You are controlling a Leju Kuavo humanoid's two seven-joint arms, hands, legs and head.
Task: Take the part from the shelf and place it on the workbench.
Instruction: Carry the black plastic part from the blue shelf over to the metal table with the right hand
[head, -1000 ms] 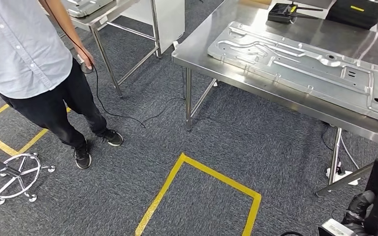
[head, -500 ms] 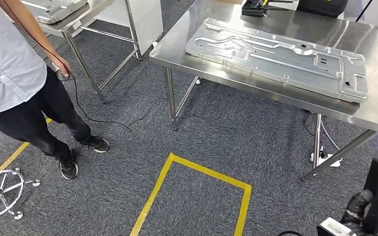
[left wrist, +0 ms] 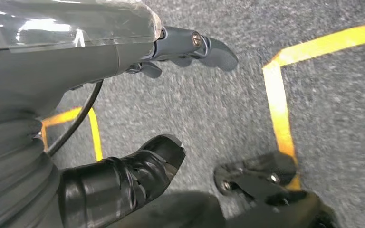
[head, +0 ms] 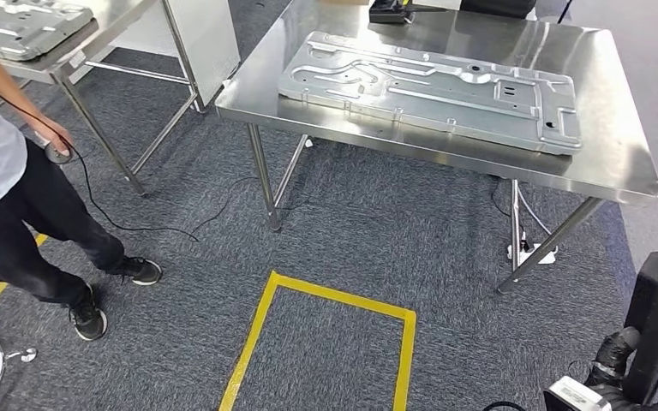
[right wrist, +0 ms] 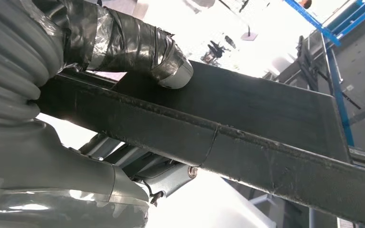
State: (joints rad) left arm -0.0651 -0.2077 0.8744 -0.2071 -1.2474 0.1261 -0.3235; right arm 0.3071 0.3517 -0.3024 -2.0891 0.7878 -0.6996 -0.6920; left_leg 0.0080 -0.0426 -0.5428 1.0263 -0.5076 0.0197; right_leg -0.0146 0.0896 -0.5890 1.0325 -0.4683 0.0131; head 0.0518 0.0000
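Black part gripped in my right hand (right wrist: 123, 52), counter (head: 625, 163) ahead.
Left hand (left wrist: 138, 95) fingers released over carpet; a metal panel (head: 428, 90) covers the counter, bare strip along its right edge.

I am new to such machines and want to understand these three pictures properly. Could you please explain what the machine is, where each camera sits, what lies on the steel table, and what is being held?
It is a walking humanoid robot with two arms and hands. The wide picture comes from its head, looking forward and down. It shows a steel workbench with a large pressed metal panel lying flat on it. A person stands at the left, and yellow tape marks a box on the carpet. The other two pictures come from cameras at the wrists. The left hand hangs over the floor and holds nothing, its fingers apart. The right hand grips a dark flat part, with the thumb pressed on its face.
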